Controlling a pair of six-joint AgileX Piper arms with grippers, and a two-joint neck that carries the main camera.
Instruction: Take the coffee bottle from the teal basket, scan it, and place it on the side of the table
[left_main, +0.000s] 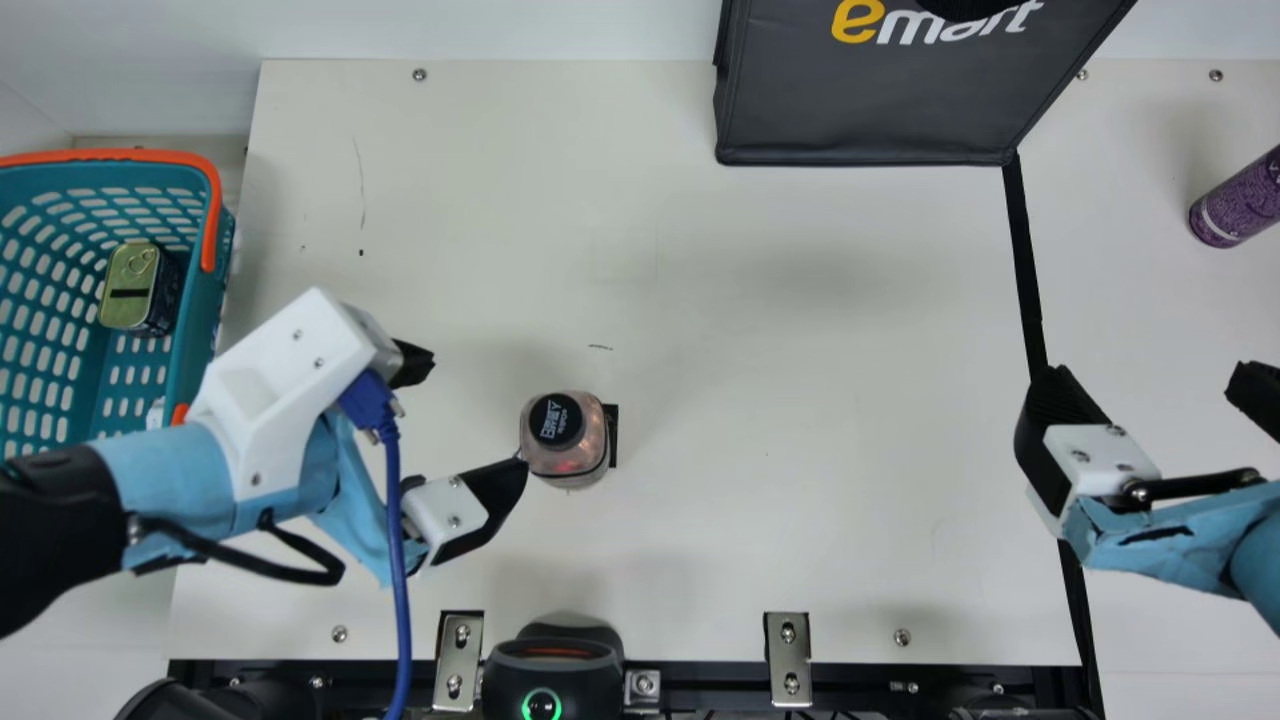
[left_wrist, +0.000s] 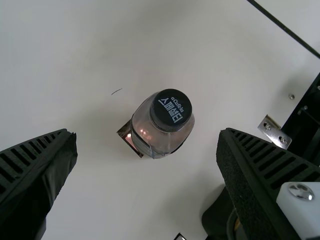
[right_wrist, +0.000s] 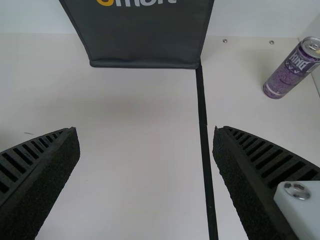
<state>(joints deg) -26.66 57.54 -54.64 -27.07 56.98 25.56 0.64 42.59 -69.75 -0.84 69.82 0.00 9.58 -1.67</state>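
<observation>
Your coffee bottle (left_main: 566, 438) stands on the surface (left_main: 800, 330), just beyond the scanner (left_main: 545, 660), so taking it out of the basket is done. Whether it has been scanned you can't tell from here; the scanner's green ring is lit, which proves nothing. Your left pincer (left_main: 465, 415) is spread open, beyond the scanner and to its left, near the bottle but without a grip on it. Placing at the side remains, and probably scanning too; either way you'd need a grasp first. Farther left of the scanner sits the teal basket (left_main: 208, 310), holding a tin (left_main: 130, 288). Well to the scanner's right, your right pincer (left_main: 1150, 380) is parted and empty; a purple can (left_main: 1240, 205) is farther off that way.
</observation>
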